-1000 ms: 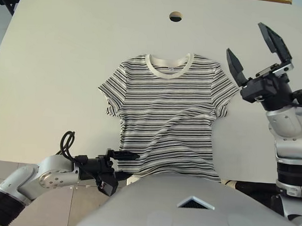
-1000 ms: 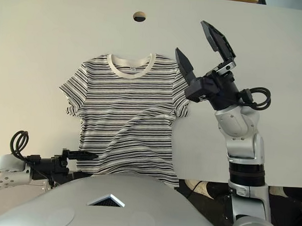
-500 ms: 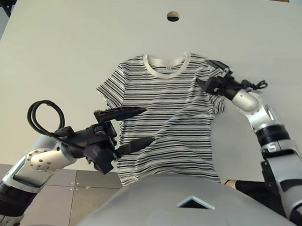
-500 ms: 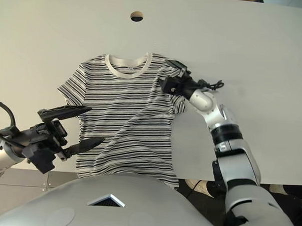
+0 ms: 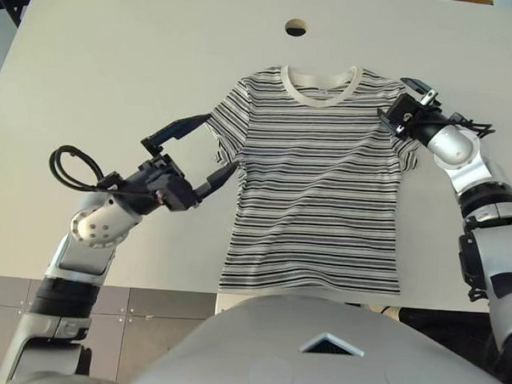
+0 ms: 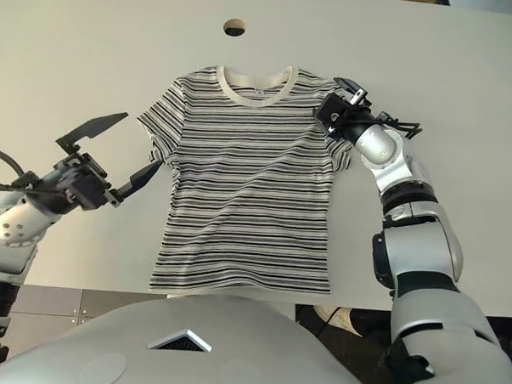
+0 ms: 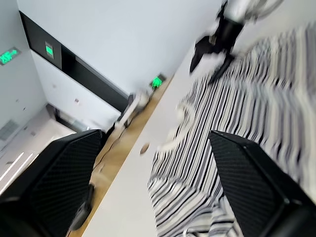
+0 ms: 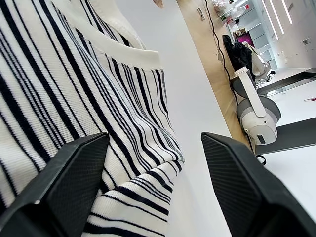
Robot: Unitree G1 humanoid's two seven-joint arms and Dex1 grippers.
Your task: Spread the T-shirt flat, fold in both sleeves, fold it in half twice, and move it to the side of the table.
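Note:
A black-and-white striped T-shirt (image 5: 316, 178) with a cream collar lies flat, front up, on the white table (image 5: 108, 66). Its hem is near the table's front edge. My left gripper (image 5: 198, 153) is open just left of the left sleeve (image 5: 227, 123), a little above the table. One of its fingers (image 5: 222, 174) is close to the sleeve's lower edge. My right gripper (image 5: 407, 108) is open at the right shoulder. In the right wrist view, shoulder cloth (image 8: 148, 182) lies between its fingers (image 8: 74, 187). The left wrist view shows the shirt (image 7: 256, 113) beyond the open jaws.
A small round hole (image 5: 295, 27) is in the table beyond the collar. Bare table lies to the left (image 5: 90, 108) and right (image 6: 472, 99) of the shirt. The table's front edge (image 5: 150, 285) runs just past the hem.
The shirt has slid right and away across the table along with my right gripper at its shoulder, and it lies smoother. My left gripper rose from the hem to the left sleeve.

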